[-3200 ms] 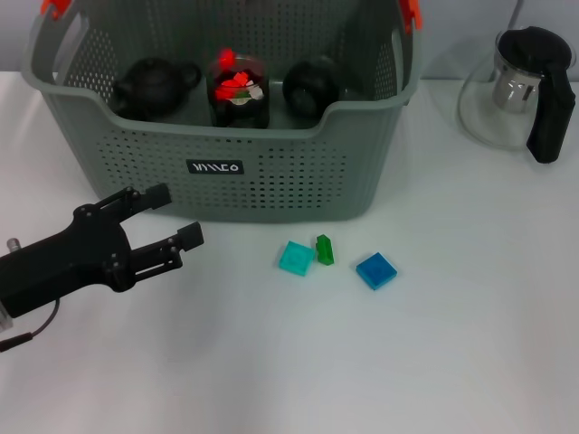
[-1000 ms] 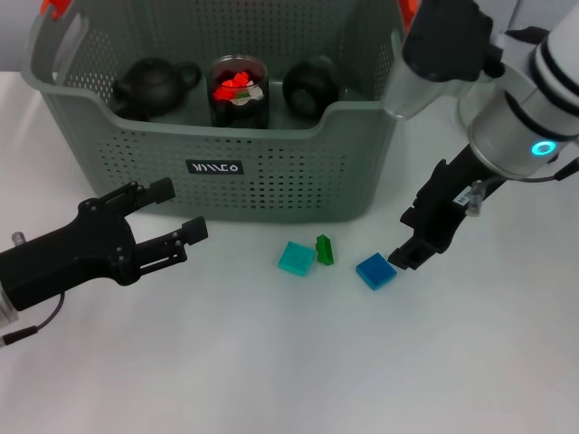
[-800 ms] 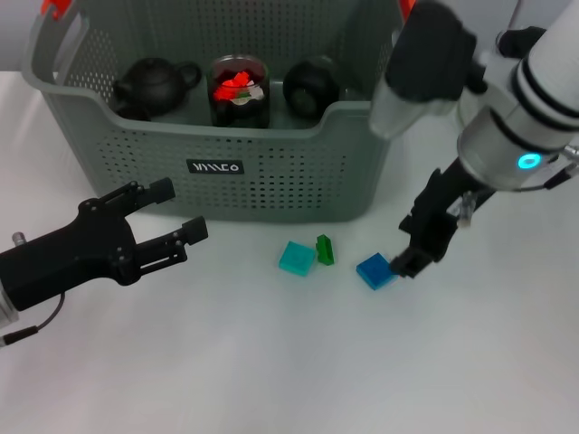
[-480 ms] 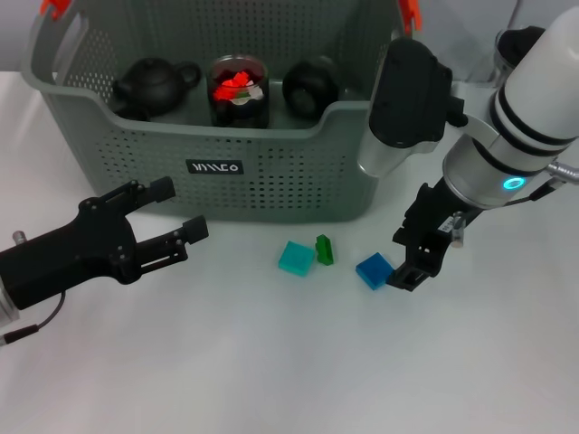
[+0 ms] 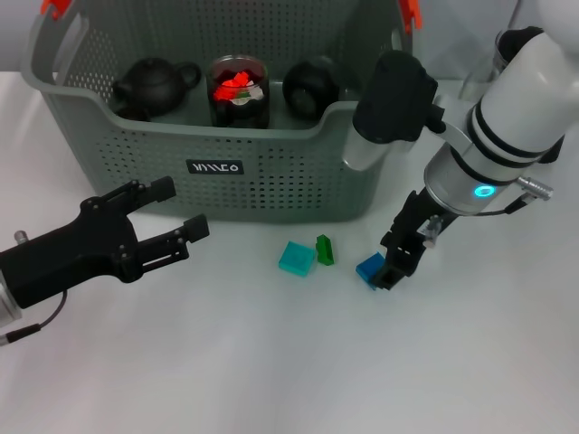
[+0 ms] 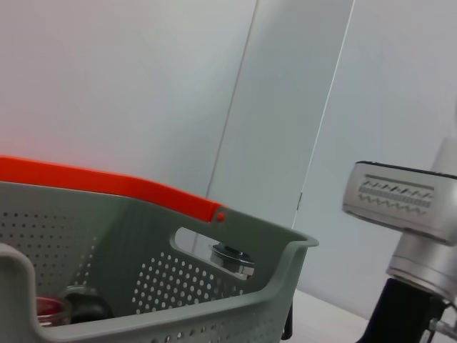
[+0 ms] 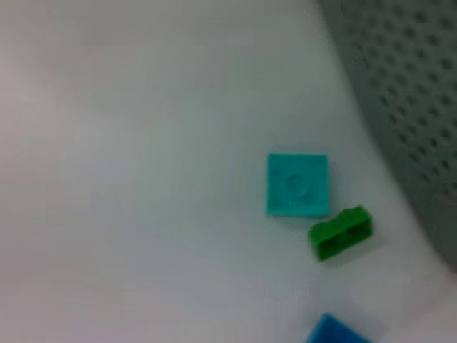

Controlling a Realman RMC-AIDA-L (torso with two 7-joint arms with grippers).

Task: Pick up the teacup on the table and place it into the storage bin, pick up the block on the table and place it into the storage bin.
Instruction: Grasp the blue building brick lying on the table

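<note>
The grey storage bin [image 5: 271,172] stands at the back of the white table; the left wrist view shows its rim and an orange clip [image 6: 107,187]. Inside it sit a black teacup [image 5: 312,83], a glass jar with red contents [image 5: 238,90] and a black teapot [image 5: 149,86]. In front of the bin lie three blocks: teal [image 5: 296,258], green [image 5: 325,250] and blue [image 5: 368,268]. They also show in the right wrist view as teal [image 7: 298,184], green [image 7: 340,232] and blue [image 7: 334,333]. My right gripper [image 5: 391,267] is down at the blue block's right edge, partly covering it. My left gripper [image 5: 178,209] hovers open and empty, left of the blocks.
A glass pitcher with a black lid [image 5: 517,41] stands at the back right, mostly hidden behind my right arm. The bin's wall [image 7: 407,107] runs close beside the teal and green blocks. White table spreads out in front of the blocks.
My right arm has swung in from the right and come down and left onto the blue block, which has not moved. The left arm has not moved.
</note>
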